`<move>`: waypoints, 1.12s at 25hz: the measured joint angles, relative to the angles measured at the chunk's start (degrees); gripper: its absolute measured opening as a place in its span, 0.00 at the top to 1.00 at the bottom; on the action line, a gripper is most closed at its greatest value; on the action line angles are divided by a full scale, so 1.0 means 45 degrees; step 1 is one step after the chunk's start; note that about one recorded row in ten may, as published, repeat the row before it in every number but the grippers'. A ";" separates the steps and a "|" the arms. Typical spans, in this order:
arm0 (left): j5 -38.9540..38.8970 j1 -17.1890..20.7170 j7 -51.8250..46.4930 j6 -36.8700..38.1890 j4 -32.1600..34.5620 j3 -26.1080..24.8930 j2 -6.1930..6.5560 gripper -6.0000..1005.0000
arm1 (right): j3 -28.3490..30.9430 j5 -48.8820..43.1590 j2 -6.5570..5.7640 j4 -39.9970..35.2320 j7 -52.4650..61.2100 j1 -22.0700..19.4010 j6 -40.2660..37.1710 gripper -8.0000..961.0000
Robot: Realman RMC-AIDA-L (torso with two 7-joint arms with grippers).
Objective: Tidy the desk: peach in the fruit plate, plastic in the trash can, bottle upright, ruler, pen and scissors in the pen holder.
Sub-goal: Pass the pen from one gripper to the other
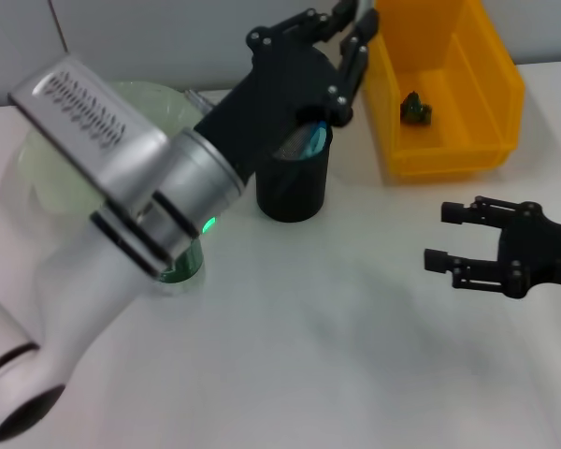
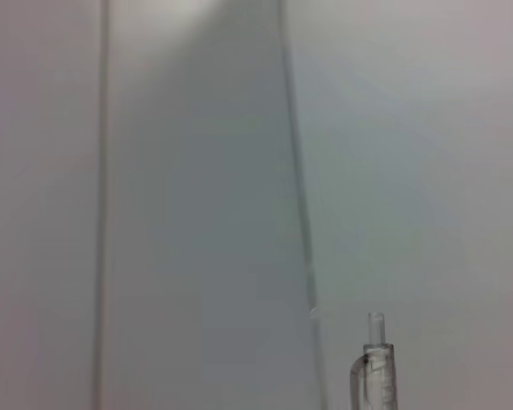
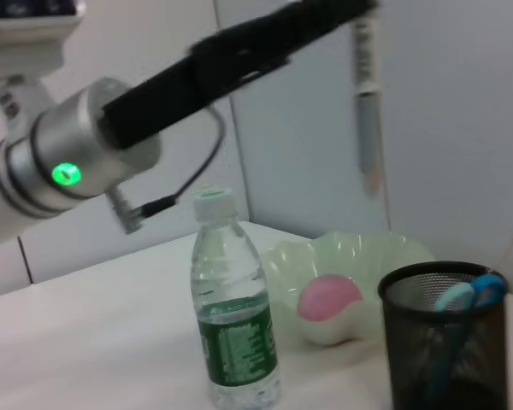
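The left claw (image 1: 348, 23) is clamped on a pen (image 3: 366, 94), high above the black cup (image 1: 294, 178). The right claw (image 1: 439, 237) is wide apart over the bench (image 1: 337, 355).

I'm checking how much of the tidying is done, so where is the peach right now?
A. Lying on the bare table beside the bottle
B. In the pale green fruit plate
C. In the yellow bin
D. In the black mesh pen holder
B: the right wrist view shows the pink peach sitting inside the pale green fruit plate, behind the upright bottle and beside the pen holder.
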 joint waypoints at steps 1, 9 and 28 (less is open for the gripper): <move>0.0000 0.0000 0.0000 0.0000 0.0000 0.0000 0.0000 0.82 | 0.0008 0.0076 -0.0043 -0.0190 0.0217 -0.0078 -0.0128 0.21; 0.2530 0.1466 -0.2867 0.0556 0.0632 -0.0698 0.0146 0.82 | 0.0024 0.2452 -0.1386 -0.1507 0.1591 -0.1334 -0.2995 0.21; 0.5707 0.2453 -0.6100 0.3878 -0.1305 -0.2030 0.0135 0.82 | -0.1006 0.3608 -0.2152 -0.1511 0.1745 -0.1163 -0.5161 0.21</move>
